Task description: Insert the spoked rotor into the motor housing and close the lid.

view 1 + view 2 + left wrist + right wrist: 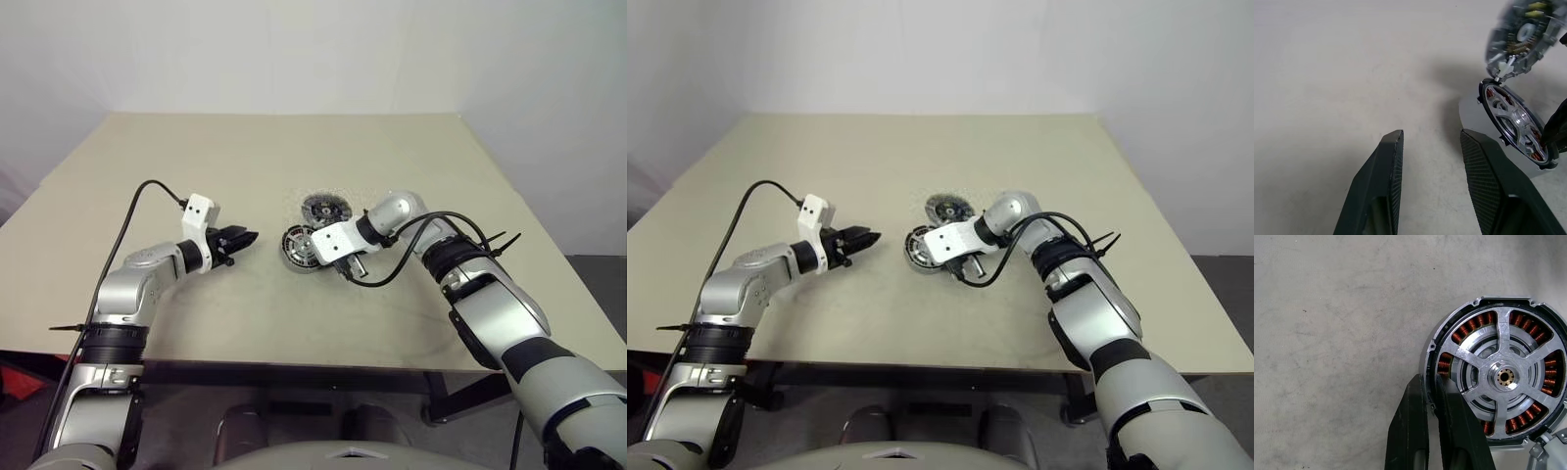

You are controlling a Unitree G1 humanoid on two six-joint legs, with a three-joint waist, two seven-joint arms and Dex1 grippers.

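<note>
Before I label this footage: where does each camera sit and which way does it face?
Head views: look forward and down over both arms at the table.
Left wrist view: looks along the open left gripper toward the lid.
Right wrist view: looks down the right gripper, pinching the rim of the motor housing.
Shared: rotor and housing.

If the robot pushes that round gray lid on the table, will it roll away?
Probably not. The lid lies flat on the table, so it would likely slide, not roll. It looks like stiff metal, so probably heavy for its size and unbending.
</note>
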